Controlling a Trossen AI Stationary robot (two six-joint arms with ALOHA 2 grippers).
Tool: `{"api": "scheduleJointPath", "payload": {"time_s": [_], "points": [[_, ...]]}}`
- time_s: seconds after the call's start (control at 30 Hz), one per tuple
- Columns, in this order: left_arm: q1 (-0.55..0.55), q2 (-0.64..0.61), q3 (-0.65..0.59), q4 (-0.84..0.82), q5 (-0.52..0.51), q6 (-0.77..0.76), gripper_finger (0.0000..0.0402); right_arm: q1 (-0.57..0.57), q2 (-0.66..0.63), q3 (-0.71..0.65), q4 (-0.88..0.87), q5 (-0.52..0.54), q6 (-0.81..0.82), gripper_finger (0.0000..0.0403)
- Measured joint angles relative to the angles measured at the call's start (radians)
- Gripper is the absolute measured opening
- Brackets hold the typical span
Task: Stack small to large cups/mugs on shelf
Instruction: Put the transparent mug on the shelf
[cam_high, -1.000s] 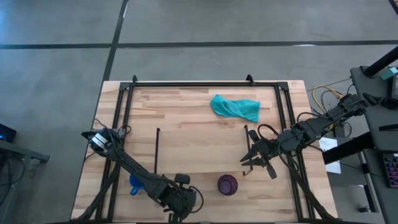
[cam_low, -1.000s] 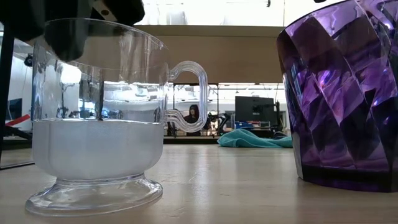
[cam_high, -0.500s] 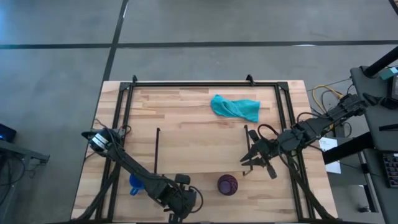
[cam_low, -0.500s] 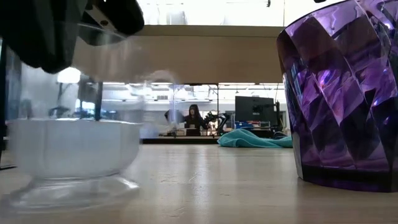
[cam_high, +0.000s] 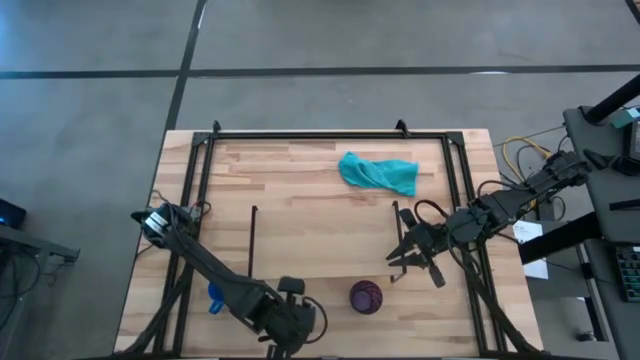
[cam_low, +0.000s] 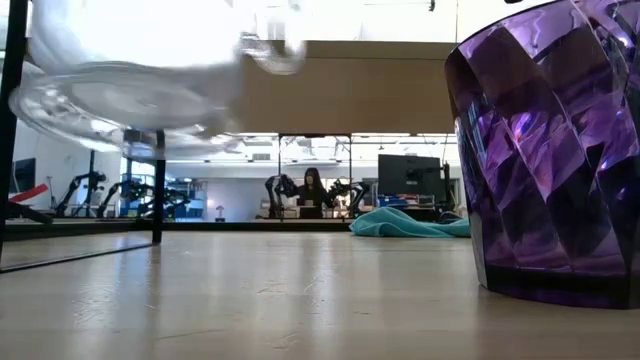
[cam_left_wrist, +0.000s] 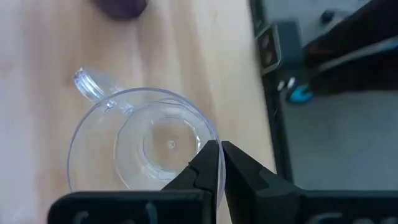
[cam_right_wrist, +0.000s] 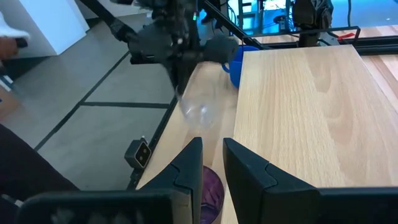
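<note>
From above, the table (cam_high: 300, 215) of pale wood planks in its black frame stood on a grey concrete floor. A teal cloth (cam_high: 378, 172) lay near the far edge, right of centre. The purple cup (cam_high: 366, 297) sat near the front edge, about midway along it, and the blue mug (cam_high: 217, 296) sat towards the front left corner, partly under the left arm. The left gripper (cam_high: 291, 322) was at the front edge, just left of the purple cup. The right gripper (cam_high: 410, 256) hung over the right half of the table, well clear of the cups.

At table height, the purple cup (cam_low: 550, 150) stood upright on the wood, faceted and close. The glass cup (cam_low: 130, 75) was up off the surface, its round foot tilted in the air. Beyond lay the cloth (cam_low: 410, 224), and across the room a person (cam_low: 312, 188) sat among desks and monitors.

Past the left wrist, the left gripper (cam_left_wrist: 220, 167) had its fingers pinched on the rim of the glass cup (cam_left_wrist: 140, 146), which held nothing; its handle pointed towards the purple cup (cam_left_wrist: 121, 6).

Past the right wrist, the right gripper (cam_right_wrist: 211, 163) had its fingers parted and held nothing. The shelf (cam_right_wrist: 298, 93) spread ahead in light wood, the blue mug (cam_right_wrist: 239, 65) beyond its end. The glass cup (cam_right_wrist: 199, 111) hung from the left gripper (cam_right_wrist: 180, 81).
</note>
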Motion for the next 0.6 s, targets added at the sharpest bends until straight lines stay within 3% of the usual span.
{"api": "scheduleJointPath", "payload": {"time_s": [0.17, 0.43, 0.6], "points": [[0.006, -0.003, 0.119, -0.200, 0.000, -0.001, 0.0000, 0.000, 0.000, 0.000, 0.000, 0.000, -0.003, 0.0059], [0.038, -0.008, 0.305, -0.286, -0.008, -0.035, 0.0000, 0.000, 0.000, 0.000, 0.000, 0.000, -0.003, 0.0059], [0.065, -0.031, 0.366, -0.367, -0.066, -0.036, 0.0000, 0.000, 0.000, 0.000, 0.001, 0.000, -0.016, 0.0059]]}}
